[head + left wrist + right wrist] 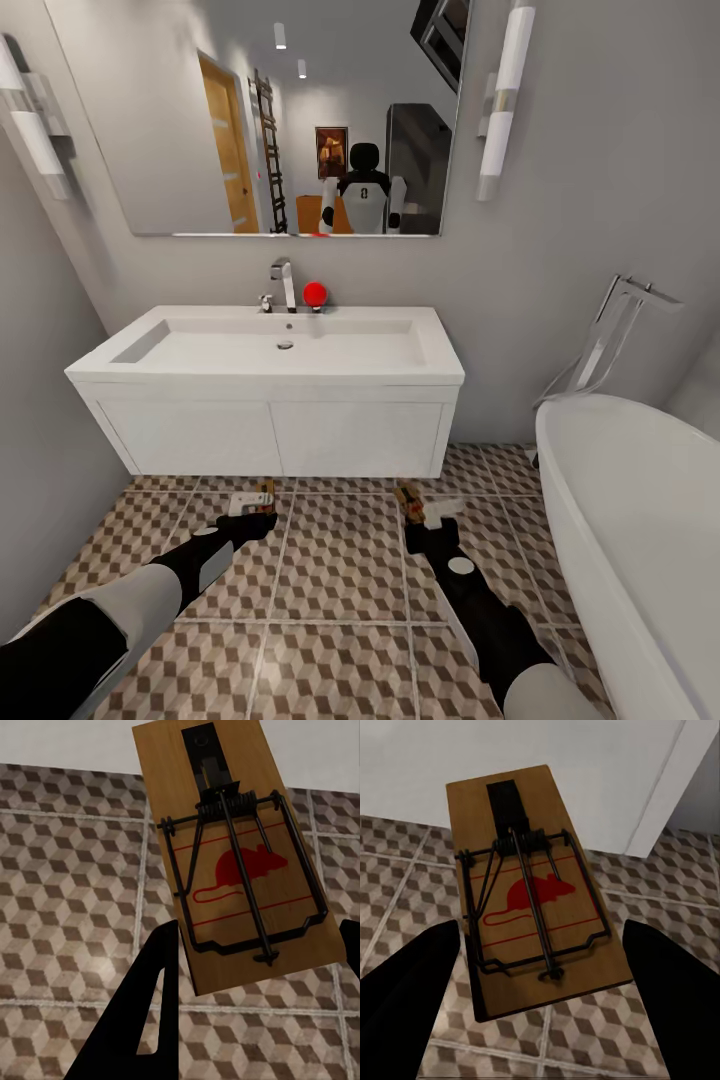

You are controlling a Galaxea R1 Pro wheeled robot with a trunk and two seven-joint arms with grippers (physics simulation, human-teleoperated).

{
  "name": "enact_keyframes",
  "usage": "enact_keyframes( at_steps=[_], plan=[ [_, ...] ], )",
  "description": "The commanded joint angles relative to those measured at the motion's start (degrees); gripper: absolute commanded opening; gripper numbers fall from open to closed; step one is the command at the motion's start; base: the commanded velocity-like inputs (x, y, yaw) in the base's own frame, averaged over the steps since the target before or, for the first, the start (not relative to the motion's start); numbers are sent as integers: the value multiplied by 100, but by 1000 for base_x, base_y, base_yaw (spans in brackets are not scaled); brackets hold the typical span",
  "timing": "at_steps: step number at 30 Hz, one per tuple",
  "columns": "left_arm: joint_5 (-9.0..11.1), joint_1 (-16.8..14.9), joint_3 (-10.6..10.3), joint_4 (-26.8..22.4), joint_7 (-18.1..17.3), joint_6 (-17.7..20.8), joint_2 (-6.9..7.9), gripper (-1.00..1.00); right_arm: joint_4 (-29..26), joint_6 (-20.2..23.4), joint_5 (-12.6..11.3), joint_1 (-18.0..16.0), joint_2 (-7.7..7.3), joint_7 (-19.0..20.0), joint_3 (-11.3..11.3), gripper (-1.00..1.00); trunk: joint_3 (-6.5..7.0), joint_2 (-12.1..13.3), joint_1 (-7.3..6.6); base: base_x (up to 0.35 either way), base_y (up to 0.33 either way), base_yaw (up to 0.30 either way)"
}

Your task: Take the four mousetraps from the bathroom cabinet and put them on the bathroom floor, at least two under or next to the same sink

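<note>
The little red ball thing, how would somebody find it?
Look for the big white sink under the wall mirror. On its back edge stands the chrome tap, and the red ball sits just beside the tap, on the bathtub side. It is the only bright red, round thing there.

Bathtub [640, 520] right of bathroom sink [270, 350]

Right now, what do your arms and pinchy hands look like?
My left arm is white at its upper part, then black, with a pale grey panel near the wrist. My right arm is black with a small white round dot on the wrist and white lower down. The left gripper and right gripper have pale bases, and each gripper's fingers are flat, black and tapered.
</note>
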Motion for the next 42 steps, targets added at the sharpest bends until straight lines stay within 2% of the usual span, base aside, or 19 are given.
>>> enact_keyframes(
  at_steps=[1, 8, 13, 21, 42],
  plan=[
    [51, -4, -47, 7, -25, -17, -5, -100, 21, 25, 19, -3, -6, -36, 20, -100, -23, -44, 22, 0, 0, 0],
    [51, 9, -47, 11, -22, -16, -26, -100, 24, -22, 18, -6, -31, -20, 25, -100, -149, -325, 176, 0, 0, 0],
    [51, 13, -47, 11, -20, -16, -27, -100, -286, -255, 20, -5, -74, -18, 39, -100, -239, -526, 286, 0, 0, 0],
    [51, 13, -47, 9, -20, -16, -27, -100, -500, -291, 29, -5, -98, -29, 34, -100, -387, -846, 462, 0, 0, 0],
    [51, 13, -48, 2, -23, -16, -27, -100, -615, -308, 29, -5, -100, -29, 40, -100, -943, -1689, 923, 0, 0, 0]
  ],
)
